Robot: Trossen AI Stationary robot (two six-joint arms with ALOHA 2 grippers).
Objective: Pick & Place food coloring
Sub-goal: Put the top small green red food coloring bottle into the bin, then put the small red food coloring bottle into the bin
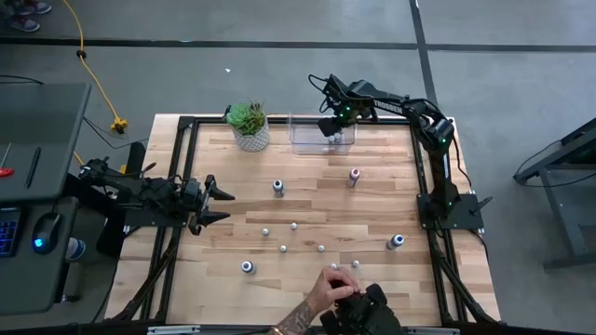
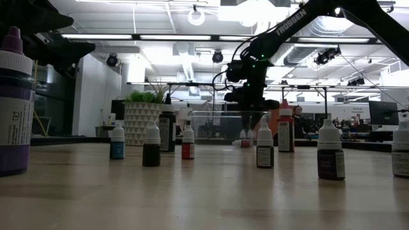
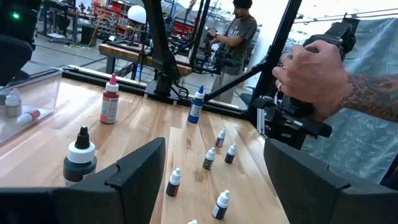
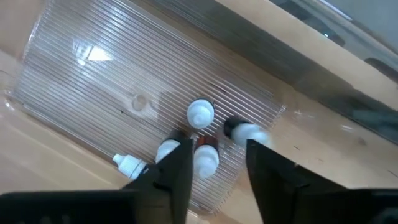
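My right gripper (image 1: 332,127) hangs over the clear plastic bin (image 1: 321,140) at the table's far edge, pointing down and open. In the right wrist view, several tiny food coloring bottles lie or stand on the bin's floor (image 4: 124,81). One with a white cap and red body (image 4: 206,158) sits below the gap between my fingers, apart from both. More bottles stand about the table: a blue-topped one (image 1: 277,187), a red-topped one (image 1: 354,175), a black-topped one (image 1: 396,242), a purple one and several tiny pale ones (image 1: 293,225). My left gripper (image 1: 222,205) waits open at the left side.
A green potted plant (image 1: 249,124) stands left of the bin at the far edge. A person's hand (image 1: 328,290) holds a black device at the table's near edge, also in the left wrist view as the hand (image 3: 314,71). Black frame rails border the table.
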